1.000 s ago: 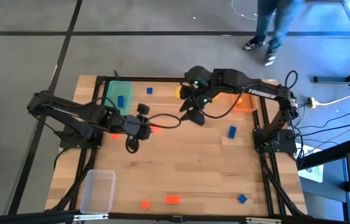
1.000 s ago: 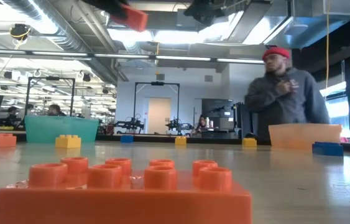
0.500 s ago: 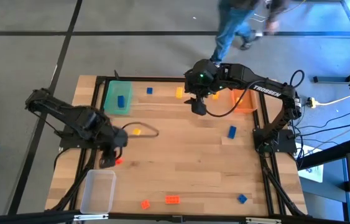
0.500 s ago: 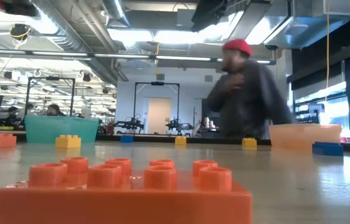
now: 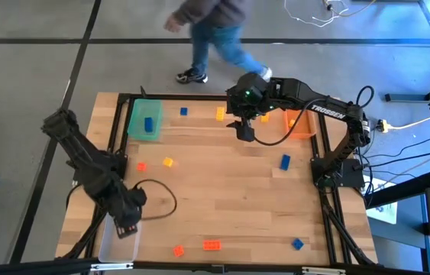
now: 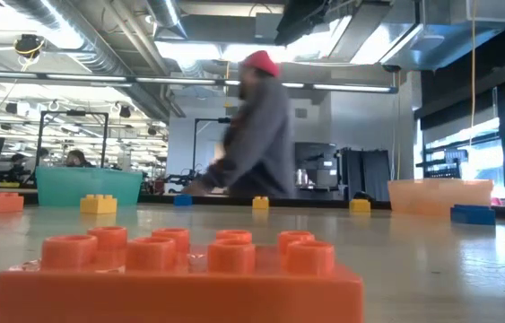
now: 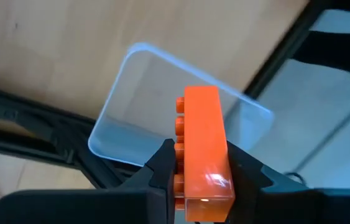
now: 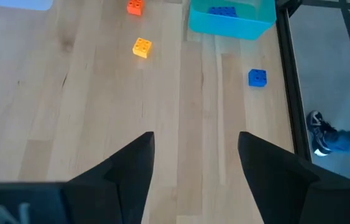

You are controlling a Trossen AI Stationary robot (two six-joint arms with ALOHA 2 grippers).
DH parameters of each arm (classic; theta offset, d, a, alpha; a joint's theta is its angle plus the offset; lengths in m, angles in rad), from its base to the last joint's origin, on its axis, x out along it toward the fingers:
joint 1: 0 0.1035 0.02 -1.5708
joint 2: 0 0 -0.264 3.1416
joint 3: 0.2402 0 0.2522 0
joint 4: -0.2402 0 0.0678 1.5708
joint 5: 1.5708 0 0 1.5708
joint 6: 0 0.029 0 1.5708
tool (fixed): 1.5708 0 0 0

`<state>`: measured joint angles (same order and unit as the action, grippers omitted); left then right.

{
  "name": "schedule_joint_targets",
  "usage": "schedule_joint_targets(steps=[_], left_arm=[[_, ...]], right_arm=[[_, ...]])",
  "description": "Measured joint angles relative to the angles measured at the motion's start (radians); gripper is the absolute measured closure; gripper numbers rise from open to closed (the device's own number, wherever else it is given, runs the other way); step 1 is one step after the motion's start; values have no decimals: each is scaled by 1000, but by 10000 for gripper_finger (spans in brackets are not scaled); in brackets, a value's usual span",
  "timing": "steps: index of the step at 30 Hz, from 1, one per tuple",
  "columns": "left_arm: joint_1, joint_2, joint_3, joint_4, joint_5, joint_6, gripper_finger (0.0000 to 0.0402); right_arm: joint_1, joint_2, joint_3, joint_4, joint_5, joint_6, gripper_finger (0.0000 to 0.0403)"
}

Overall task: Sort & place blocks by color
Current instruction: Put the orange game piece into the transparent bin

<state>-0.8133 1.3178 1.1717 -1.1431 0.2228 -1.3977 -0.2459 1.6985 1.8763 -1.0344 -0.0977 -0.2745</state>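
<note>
My left gripper (image 5: 127,223) hangs over the clear tray (image 5: 119,235) at the table's near-left corner, shut on a red-orange brick (image 7: 202,143). My right gripper (image 5: 244,131) is open above bare wood near the far edge, between the green tray (image 5: 144,118) and the orange tray (image 5: 301,124). Loose bricks lie flat on the table: red-orange (image 5: 141,166), yellow (image 5: 168,161), blue (image 5: 285,161), and red-orange (image 5: 211,245) near the front edge. A blue brick (image 5: 149,124) lies in the green tray. My left gripper pinches the red-orange brick's near end (image 7: 204,186) between its two fingers. One finger (image 7: 162,163) lies on the studded side, the other on the opposite face. The brick's free end (image 7: 201,99) sticks out past the fingertips, lifted clear above the clear tray (image 7: 162,106).
More bricks lie along the far edge, blue (image 5: 183,111) and yellow (image 5: 220,114), and at the near edge, red-orange (image 5: 178,250) and blue (image 5: 297,244). A person (image 5: 211,34) walks on the floor beyond the far edge. Open wood spans the table's middle.
My left gripper has carried the red-orange brick from the table's left middle toward the near-left corner, and now stands over the clear tray. My right gripper has shifted a little toward the far edge, then held still. The person has walked leftward behind the table.
</note>
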Motion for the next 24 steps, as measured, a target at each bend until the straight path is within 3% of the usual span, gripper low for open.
schedule_joint_targets(steps=[19, 24], left_arm=[[-134, 265, 0, 5, 3, -62, 320], [-153, 297, 0, 3, 3, -61, 266]], right_arm=[[0, 0, 0, 2, 0, 1, 171], [0, 0, 0, 2, 0, 3, 171]])
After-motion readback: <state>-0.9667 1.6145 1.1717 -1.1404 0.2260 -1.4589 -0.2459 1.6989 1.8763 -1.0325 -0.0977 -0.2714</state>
